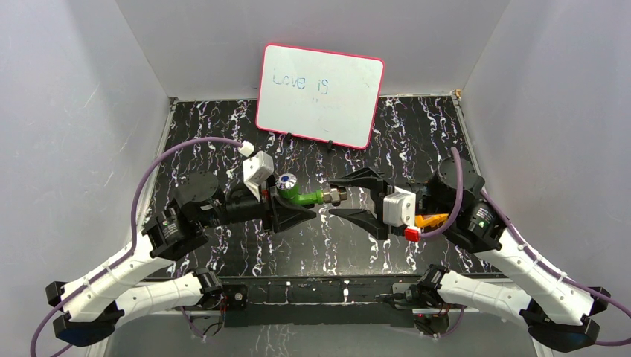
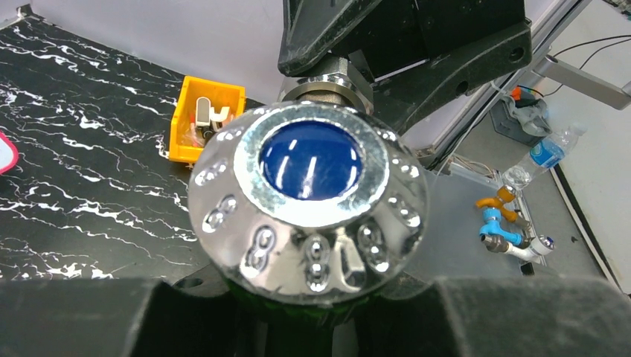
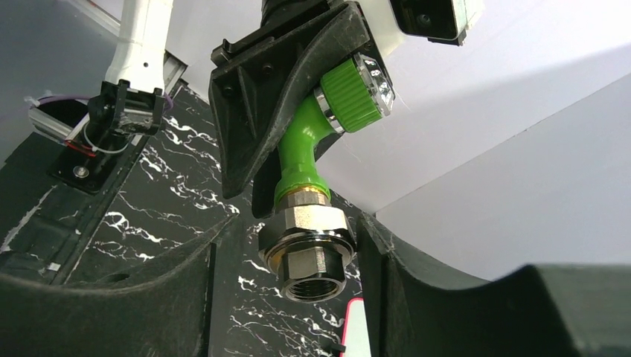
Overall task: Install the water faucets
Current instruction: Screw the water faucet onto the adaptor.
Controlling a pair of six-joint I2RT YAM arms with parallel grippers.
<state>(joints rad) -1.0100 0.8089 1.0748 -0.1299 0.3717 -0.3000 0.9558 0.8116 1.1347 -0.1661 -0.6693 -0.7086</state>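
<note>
Tap [image 1: 301, 196], orange bin [image 2: 219, 88] holding metal pieces [image 2: 208, 113]

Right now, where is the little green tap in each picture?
Top external: green tap in the middle of the picture.
Left wrist: its blue-and-silver knob fills the middle; green body mostly hidden.
Right wrist: green tap upper middle, silver fitting pointing down toward the camera.
Shared landmark: the black marbled table, seen in all three.
</note>
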